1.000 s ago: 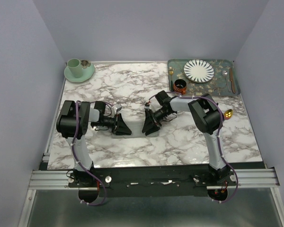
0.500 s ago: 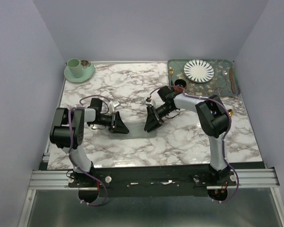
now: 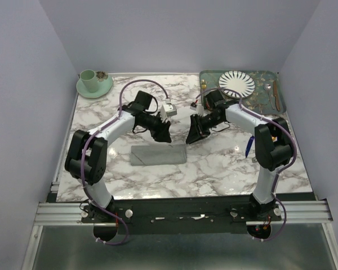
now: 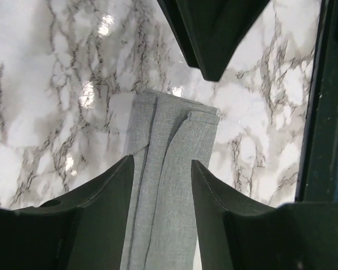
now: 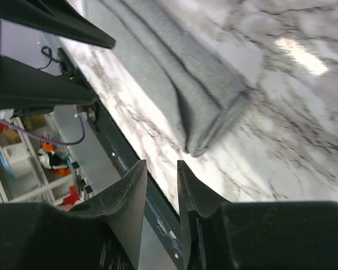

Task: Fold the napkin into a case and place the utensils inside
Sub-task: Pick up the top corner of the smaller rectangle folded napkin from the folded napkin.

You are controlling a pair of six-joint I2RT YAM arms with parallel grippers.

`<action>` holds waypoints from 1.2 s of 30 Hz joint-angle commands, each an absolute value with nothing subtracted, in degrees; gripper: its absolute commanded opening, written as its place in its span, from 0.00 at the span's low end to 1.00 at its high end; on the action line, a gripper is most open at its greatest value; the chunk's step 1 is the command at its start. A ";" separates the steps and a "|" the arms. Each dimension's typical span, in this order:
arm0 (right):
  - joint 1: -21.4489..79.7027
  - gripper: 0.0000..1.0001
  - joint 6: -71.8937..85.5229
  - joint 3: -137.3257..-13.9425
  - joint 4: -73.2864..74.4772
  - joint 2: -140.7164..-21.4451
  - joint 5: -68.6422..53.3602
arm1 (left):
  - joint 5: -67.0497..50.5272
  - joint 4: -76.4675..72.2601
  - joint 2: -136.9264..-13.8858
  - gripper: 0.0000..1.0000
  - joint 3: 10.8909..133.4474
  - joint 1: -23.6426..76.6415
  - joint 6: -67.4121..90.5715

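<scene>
The counter (image 3: pixel 214 169) is white marble-patterned with grey veining, enclosed at the left, far and right sides by plain pale lavender walls (image 3: pixel 174 34). An aluminium rail (image 3: pixel 180 209) runs along its near edge. A mint-green cup (image 3: pixel 88 79) stands on a matching saucer (image 3: pixel 97 90) in the far left corner. A green patterned tray (image 3: pixel 260 101) carrying a striped plate (image 3: pixel 236 83) occupies the far right corner. The napkin (image 3: pixel 158 154) lies flat as a narrow folded grey strip, its long side parallel to the near edge, left of the counter's centre line. A blue-handled utensil (image 3: pixel 248 147) shows near the right edge, beside the right arm. The left tool (image 3: pixel 164 135) is released: its jaws stand apart above the strip with nothing between them. The right tool (image 3: pixel 192 136) is parted by a slim gap only and grips nothing. One second ago both tools sat low over the napkin's two ends, hiding most of it. Now both are lifted off and shifted toward the far edge, the strip is fully exposed, and both arms reach further out.
</scene>
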State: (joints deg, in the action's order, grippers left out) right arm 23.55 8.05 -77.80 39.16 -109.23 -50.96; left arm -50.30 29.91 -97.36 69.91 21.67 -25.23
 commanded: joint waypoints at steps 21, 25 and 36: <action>21.18 0.36 8.79 -77.34 40.69 -113.82 -46.41 | -39.20 41.57 -111.36 0.60 80.24 33.66 -45.00; 21.09 0.36 8.70 -77.52 40.78 -114.17 -46.58 | -38.15 42.36 -111.97 0.61 80.77 34.72 -45.44; 20.92 0.36 8.61 -77.52 40.87 -114.26 -47.11 | -37.35 42.71 -112.50 0.42 81.13 35.51 -43.51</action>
